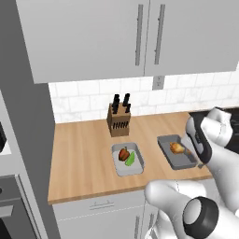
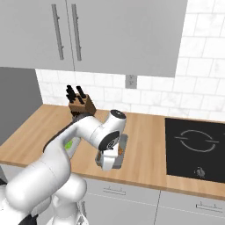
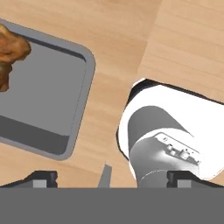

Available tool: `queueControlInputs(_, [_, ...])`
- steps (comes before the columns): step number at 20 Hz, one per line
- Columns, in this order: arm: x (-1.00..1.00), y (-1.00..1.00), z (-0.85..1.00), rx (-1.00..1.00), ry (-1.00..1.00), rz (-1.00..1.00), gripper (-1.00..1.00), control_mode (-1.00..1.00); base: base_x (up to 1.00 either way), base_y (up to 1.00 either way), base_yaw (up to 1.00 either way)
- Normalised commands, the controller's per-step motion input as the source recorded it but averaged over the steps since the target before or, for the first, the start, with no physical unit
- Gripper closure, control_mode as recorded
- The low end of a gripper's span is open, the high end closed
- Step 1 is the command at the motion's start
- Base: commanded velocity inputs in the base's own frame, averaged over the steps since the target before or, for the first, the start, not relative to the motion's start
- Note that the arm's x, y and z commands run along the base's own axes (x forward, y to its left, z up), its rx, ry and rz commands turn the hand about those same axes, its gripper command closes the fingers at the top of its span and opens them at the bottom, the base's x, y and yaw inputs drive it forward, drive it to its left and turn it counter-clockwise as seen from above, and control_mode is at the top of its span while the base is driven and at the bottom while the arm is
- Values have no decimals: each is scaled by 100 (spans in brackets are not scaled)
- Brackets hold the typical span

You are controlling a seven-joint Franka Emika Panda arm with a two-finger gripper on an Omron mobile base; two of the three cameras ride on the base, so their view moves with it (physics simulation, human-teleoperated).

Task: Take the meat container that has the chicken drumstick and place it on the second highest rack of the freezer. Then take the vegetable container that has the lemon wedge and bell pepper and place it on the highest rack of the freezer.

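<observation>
Two trays sit on the desk (image 1: 84, 154) as I eye the meat container's (image 1: 177, 156) stiff rim beside the chicken drumstick (image 1: 177, 148), likely light; claw (image 3: 109, 177) spread unclear.

We see our arm (image 2: 66, 154) as a chain of smooth, glossy white rounded shells, thick near the base and slimmer toward the hand. Dark charcoal bands mark the joints, and one joint (image 1: 200, 216) ends in a round grey cap ringed in black. Just behind the hand, the wrist link (image 1: 200, 138) carries a long dark grey panel along its white casing. The two finger tips (image 3: 43, 178) are small, dark, blocky pieces with lighter grey insets.
</observation>
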Motion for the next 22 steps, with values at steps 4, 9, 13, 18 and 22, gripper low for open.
queueControlInputs(4, [27,-19,-30,0,1,-1,-100,-100,0,0,0])
queueControlInputs(9, [29,-10,-31,0,0,-2,-100,-100,0,0,0])
queueControlInputs(13, [24,-2,-32,0,0,-1,-100,-100,0,0,0])
queueControlInputs(18, [22,0,-32,0,0,-1,-100,-100,0,0,0])
queueControlInputs(22, [23,0,-31,0,0,-1,-100,-100,0,0,0])
